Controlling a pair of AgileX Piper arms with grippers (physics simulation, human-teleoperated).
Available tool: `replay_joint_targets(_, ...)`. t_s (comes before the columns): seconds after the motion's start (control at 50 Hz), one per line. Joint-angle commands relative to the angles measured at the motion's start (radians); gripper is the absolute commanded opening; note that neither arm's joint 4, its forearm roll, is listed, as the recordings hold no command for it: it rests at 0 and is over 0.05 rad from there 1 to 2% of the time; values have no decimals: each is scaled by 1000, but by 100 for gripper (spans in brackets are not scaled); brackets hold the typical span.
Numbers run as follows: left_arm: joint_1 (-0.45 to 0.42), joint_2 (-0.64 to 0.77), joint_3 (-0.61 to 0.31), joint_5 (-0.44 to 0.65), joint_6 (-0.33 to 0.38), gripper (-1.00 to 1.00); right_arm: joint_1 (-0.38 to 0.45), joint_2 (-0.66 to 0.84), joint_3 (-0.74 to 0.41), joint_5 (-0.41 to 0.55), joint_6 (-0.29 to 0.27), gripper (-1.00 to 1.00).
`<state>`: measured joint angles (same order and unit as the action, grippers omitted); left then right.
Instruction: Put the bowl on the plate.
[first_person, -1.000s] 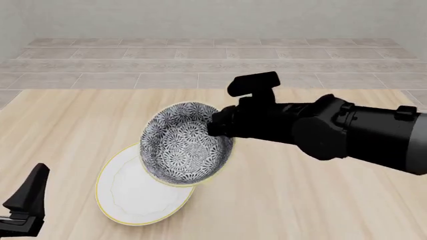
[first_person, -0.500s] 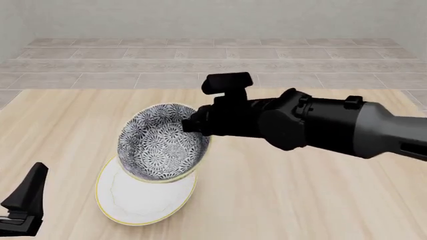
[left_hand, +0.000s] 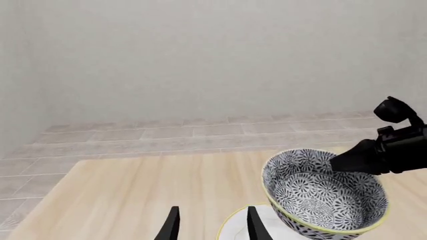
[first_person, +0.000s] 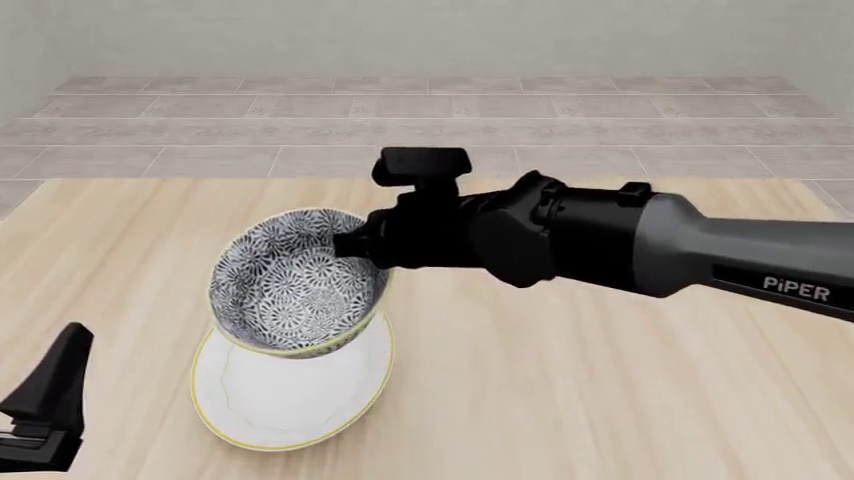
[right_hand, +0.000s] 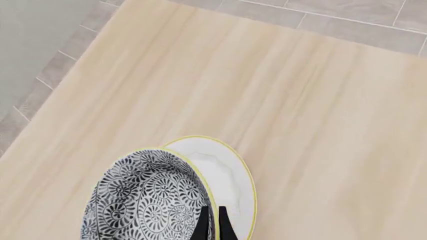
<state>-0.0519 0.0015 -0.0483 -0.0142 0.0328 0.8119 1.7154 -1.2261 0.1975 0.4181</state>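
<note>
My right gripper (first_person: 358, 243) is clamped on the far-right rim of the bowl (first_person: 296, 283), fingers (right_hand: 212, 225) pinching the wall. I have the bowl tilted and held over the plate (first_person: 287, 395); I cannot tell whether its base touches. Plate sits on the wooden table (first_person: 561, 400). My left gripper (left_hand: 210, 225) hangs low at near left, fingers apart, holding nothing.

One bowl (first_person: 296, 283), one plate (first_person: 287, 395), and two hands: right (first_person: 358, 243), left (first_person: 47, 400).
</note>
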Motion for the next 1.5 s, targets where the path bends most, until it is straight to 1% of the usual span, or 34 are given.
replay_joint_targets(0.02, 3, -1, -10, 7, 0, 100, 7, 49, -26, -7, 32, -100)
replay_joint_targets(0.2, 3, -1, -12, 8, -1, 100, -3, 77, -33, -16, 28, -100)
replay_joint_targets(0.54, 2, -1, -15, 9, -1, 100, 3, 149, -44, -42, 65, -100)
replay_joint_targets(0.64, 2, -1, -15, 9, -1, 100, 1, 163, -48, -46, 59, -100)
replay_joint_targets(0.8, 1, -1, -12, 7, -1, 100, 13, 187, -43, -62, 66, -100)
replay_joint_targets(0.96, 1, -1, -11, 6, -1, 100, 22, 199, -31, -84, 77, -100)
replay_joint_targets(1.0, 1, -1, -11, 6, -1, 100, 20, 197, -28, -90, 64, -100)
replay_joint_targets(1.12, 0, -1, -11, 5, -1, 100, 28, 197, -27, -96, 62, -100)
replay_joint_targets(1.5, -1, -1, -13, 6, -2, 100, 41, 202, -22, -112, 78, -100)
